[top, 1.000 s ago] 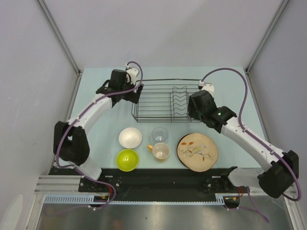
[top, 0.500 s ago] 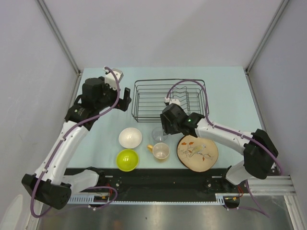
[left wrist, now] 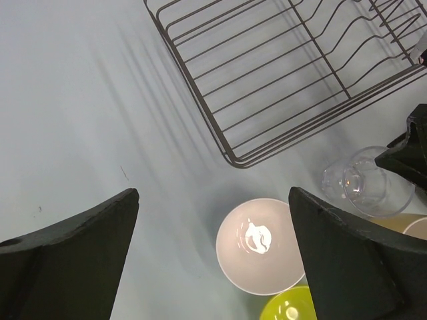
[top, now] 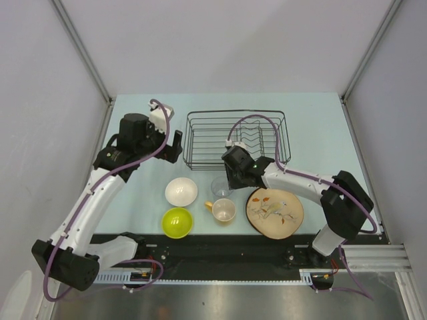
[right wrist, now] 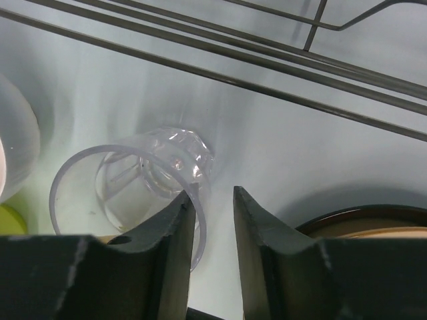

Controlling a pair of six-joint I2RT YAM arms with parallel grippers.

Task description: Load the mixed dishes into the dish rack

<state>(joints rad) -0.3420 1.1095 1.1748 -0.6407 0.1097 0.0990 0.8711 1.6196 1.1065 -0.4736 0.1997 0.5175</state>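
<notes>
Pale grey wall panels enclose a light blue-green tabletop (top: 320, 133). The black wire dish rack (top: 207, 140) sits at twelve o'clock on it, upright prongs in its three o'clock half.

All visible dishes stand on the tabletop outside the rack, in a cluster at six o'clock from it.
- The clear glass (top: 221, 185) stands upright, just off the rack's near edge.
- The white bowl (top: 181, 191) is at nine o'clock from the glass, apart from it.
- The lime-green bowl (top: 177, 222) is at six o'clock from the white bowl.
- The mug (top: 223, 210) is at six o'clock from the glass, close beside it, with its handle toward nine o'clock.
- The leaf-pattern plate (top: 275, 211) lies flat at three o'clock from the mug.

The right claw (right wrist: 212, 220) is over the glass, its jaws narrowed to a slim gap. They straddle the glass wall on the side nearest the plate. One finger (right wrist: 167, 253) sits against the rim. The other finger shows daylight between itself and the wall, so no firm grip is evident.

The left claw (left wrist: 213, 193) hangs above the tabletop at nine o'clock from the rack. Its jaws are spread wide and hold nothing. The white bowl shows below the gap between them.
</notes>
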